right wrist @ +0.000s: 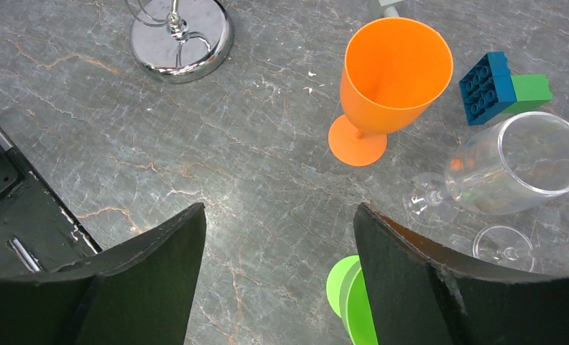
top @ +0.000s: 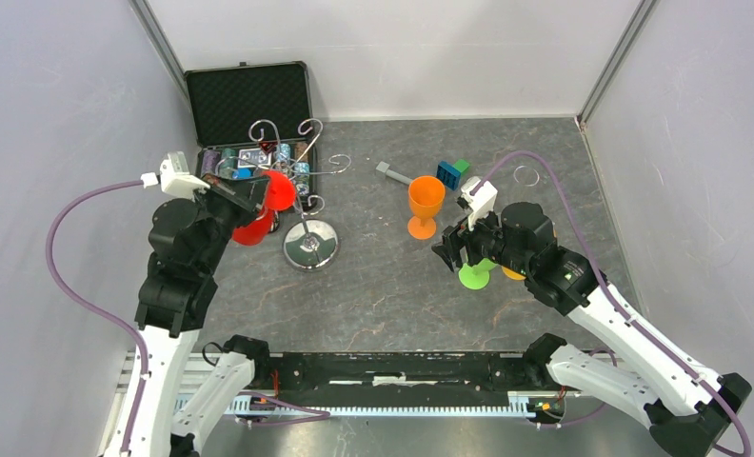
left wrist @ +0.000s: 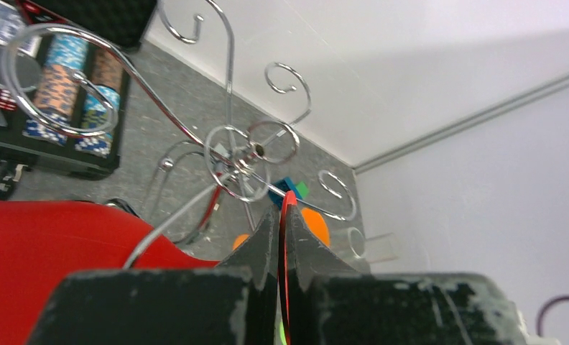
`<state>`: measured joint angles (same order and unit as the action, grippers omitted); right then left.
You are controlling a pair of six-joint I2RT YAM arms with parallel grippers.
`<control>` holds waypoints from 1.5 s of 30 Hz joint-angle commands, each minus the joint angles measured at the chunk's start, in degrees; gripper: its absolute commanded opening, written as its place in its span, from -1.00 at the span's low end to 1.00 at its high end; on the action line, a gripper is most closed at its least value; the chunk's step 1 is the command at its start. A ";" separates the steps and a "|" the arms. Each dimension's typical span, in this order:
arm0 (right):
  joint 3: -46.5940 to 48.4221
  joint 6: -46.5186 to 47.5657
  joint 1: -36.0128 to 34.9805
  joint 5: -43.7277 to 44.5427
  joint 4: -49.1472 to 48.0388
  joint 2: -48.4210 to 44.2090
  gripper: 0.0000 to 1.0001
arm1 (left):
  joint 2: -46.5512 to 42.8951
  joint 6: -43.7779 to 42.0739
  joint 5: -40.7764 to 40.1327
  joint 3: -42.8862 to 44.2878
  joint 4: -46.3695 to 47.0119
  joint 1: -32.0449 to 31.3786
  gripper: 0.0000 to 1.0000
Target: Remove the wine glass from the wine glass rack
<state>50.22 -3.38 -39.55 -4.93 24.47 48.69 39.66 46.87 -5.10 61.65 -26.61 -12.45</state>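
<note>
A red wine glass (top: 255, 227) hangs tilted at the left side of the silver wine glass rack (top: 310, 244). My left gripper (top: 259, 195) is shut on the thin edge of its red foot (left wrist: 287, 203). In the left wrist view the red bowl (left wrist: 59, 251) fills the lower left, and one wire arm of the rack (left wrist: 242, 154) crosses in front of it. Whether the glass still rests on a hook I cannot tell. My right gripper (right wrist: 278, 208) stands open over the table, with a green glass (right wrist: 350, 298) below its right finger.
An orange glass (right wrist: 393, 79) stands upright; a clear glass (right wrist: 519, 165) stands near blue and green bricks (right wrist: 493, 86). An open black case (top: 249, 100) with poker chips sits behind the rack. Walls close in on the left, back and right.
</note>
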 commanded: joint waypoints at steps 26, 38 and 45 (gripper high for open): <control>-8.49 -15.20 -0.12 -12.46 -20.43 -3.73 0.94 | -8.00 15.99 39.41 3.27 3.16 0.14 -0.96; -19.80 -34.77 -0.19 -15.86 -46.69 -9.80 0.96 | -5.74 33.82 53.82 -3.46 27.11 0.01 -0.96; -26.95 -52.77 -0.25 -15.13 -68.88 -8.78 0.96 | -4.54 41.84 44.46 -5.95 43.07 -0.04 -0.96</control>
<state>26.59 -42.63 -39.55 -20.49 -25.26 39.42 34.79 82.17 44.47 56.73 4.58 -12.49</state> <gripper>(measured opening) 0.979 0.044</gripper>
